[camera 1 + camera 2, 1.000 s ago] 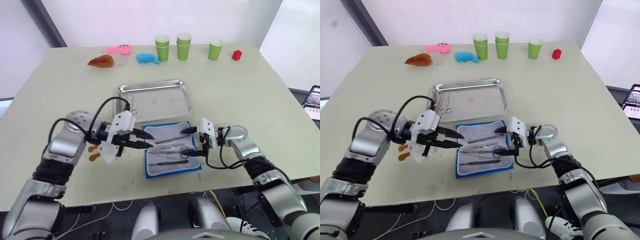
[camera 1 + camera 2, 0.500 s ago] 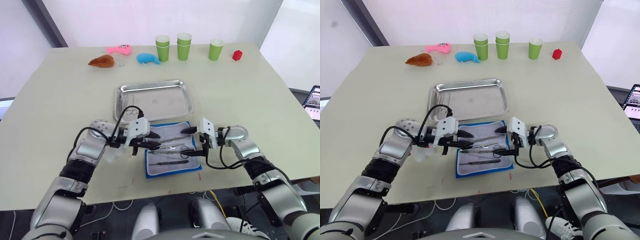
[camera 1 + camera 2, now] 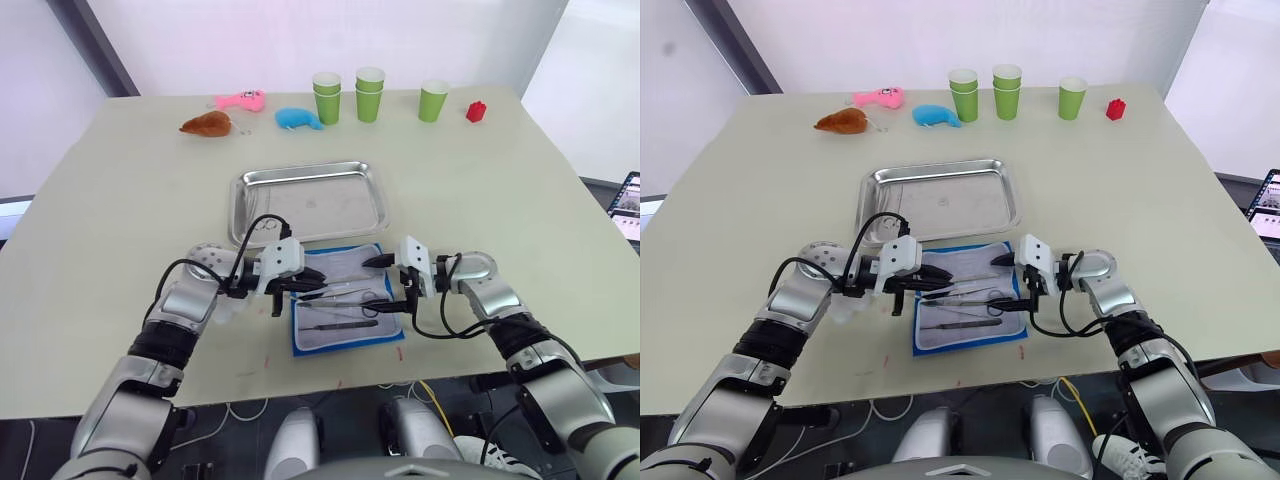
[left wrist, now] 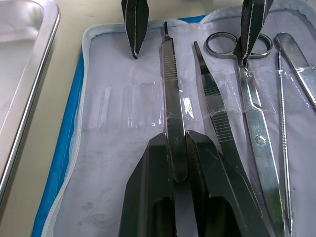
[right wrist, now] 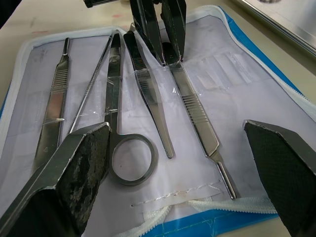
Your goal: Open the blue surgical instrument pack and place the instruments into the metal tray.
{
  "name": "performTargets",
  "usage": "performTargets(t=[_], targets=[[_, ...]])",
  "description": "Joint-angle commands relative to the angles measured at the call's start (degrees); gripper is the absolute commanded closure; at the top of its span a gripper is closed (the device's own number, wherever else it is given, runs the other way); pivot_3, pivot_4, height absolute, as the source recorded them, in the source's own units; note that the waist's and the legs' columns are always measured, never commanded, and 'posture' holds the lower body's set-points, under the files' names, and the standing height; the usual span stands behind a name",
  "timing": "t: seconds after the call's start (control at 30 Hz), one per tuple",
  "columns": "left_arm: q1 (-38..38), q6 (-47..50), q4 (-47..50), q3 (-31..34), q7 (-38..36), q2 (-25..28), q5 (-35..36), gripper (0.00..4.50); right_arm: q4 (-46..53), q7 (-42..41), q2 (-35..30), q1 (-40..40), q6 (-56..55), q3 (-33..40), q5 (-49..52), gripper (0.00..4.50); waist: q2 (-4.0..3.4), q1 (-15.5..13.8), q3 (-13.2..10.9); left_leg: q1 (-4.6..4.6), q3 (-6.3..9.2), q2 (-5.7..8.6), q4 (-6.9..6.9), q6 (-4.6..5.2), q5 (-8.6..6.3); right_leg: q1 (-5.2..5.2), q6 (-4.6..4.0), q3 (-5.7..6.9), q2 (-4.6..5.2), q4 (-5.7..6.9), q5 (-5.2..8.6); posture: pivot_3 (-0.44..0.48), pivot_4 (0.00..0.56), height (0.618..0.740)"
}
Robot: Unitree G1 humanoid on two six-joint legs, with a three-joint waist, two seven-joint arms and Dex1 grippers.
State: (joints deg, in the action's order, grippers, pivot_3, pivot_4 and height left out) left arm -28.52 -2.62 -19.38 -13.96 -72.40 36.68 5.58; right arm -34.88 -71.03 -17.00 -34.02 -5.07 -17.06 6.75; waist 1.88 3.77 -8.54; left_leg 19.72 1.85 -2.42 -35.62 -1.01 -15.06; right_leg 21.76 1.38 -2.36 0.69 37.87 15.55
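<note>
Pack: the blue pack is lying open on the table, just beside the near rim of the metal tray, with its pale lining facing up.
Instruments: the instruments are lying side by side on the lining, some under clear strips; among them are a flat ribbed handle, tweezers, ring-handled scissors and a thin probe.
Left gripper: the left gripper is reaching over the left edge of the pack, and its two black fingers are pinching the ribbed handle near one end, low on the lining.
Right gripper: the right gripper is down at the right edge of the pack with its fingers spread wide, on both sides of the instrument ends, holding nothing.
Tray: it is holding a ring-handled instrument at its left end; I can see a faint print on its bottom.
Around: three green cup stacks, a red block, a blue plush toy, a pink toy and a brown toy are standing along the far edge of the table, well apart from the pack.
In the way: the clear strips are crossing the instruments.
</note>
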Motion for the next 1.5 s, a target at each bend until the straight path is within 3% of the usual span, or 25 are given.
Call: performTargets(t=[0.03, 0.2, 0.53, 0.77, 1.5], targets=[[0.3, -1.1, 0.5, -0.3, 0.0, 0.3, -1.2, 4.49, -6.3, 1.9, -1.2, 4.5, 4.1, -3.7, -5.6, 0.0, 0.0, 0.0, 0.0, 0.0, 0.0, 0.0, -0.01, 0.0, 0.0, 0.0, 0.0, 0.0, 0.0, 0.0, 0.0, 0.0, 0.15, 0.74], [-0.4, -0.2, 2.3, -0.1, -0.2, 1.5, -1.9, 4.49, -6.1, 1.8, -1.3, 4.6, 4.3, -3.7, -5.6, 0.0, 0.0, 0.0, 0.0, 0.01, 0.0, 0.0, -0.03, 0.0, 0.0, -0.02, 0.0, 0.0, 0.0, 0.0, 0.0, 0.0, 0.15, 0.74], [-1.3, 16.5, 13.6, 1.3, -3.3, 5.4, 1.7, 4.49, -6.0, 1.7, -1.1, 4.7, 4.4, -3.9, -5.7, 0.0, -0.03, 0.1, 0.0, 0.02, 0.0, 0.0, -0.03, 0.0, 0.0, -0.01, -0.11, 0.02, -0.02, -0.01, 0.07, 0.0, 0.15, 0.74], [-1.9, 22.5, 18.6, 2.4, -4.3, 9.0, 2.7, 4.49, -6.0, 1.5, -1.0, 4.8, 4.3, -4.2, -5.7, 0.0, -0.06, 0.2, -0.1, 0.03, 0.0, 0.0, -0.03, 0.0, 0.0, 0.0, -0.13, 0.02, -0.04, -0.01, 0.08, 0.0, 0.15, 0.74], [-1.8, 21.6, 19.9, 4.4, -11.3, 19.9, 4.7, 4.49, -6.7, 1.5, -0.2, 4.4, 4.0, -4.4, -5.8, 0.0, -0.24, 0.3, -0.3, 0.04, -0.01, -0.04, -0.02, 0.0, 0.0, 0.06, -0.19, 0.01, -0.09, -0.02, 0.11, 0.0, 0.15, 0.74]])
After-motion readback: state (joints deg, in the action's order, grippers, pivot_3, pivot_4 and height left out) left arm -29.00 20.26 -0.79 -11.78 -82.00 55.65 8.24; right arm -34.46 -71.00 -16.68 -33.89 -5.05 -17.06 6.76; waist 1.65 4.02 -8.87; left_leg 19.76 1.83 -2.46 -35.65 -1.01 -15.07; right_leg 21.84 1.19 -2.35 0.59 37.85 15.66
